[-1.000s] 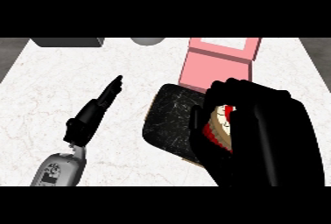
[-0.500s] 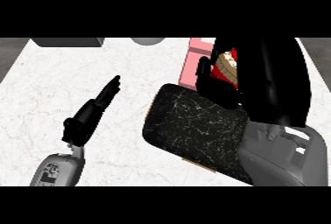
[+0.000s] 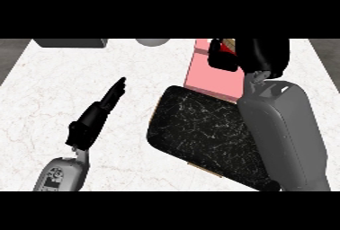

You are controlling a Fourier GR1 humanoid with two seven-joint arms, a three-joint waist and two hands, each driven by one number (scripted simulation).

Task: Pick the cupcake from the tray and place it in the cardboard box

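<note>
One cupcake (image 3: 230, 45) inside curled right-hand fingers (image 3: 222, 56).

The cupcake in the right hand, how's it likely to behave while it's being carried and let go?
The cupcake looks small against the right hand curled round it, so probably light. Only a sliver shows past the fingers; its soft top could smear under them. Released over the pink box, it may tip, being short with a narrow base.

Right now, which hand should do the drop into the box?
Right. The right hand is curled round the cupcake and sits over the pink cardboard box, past the dark tray. The left hand is open over the counter, well to the box's left, holding nothing.
</note>
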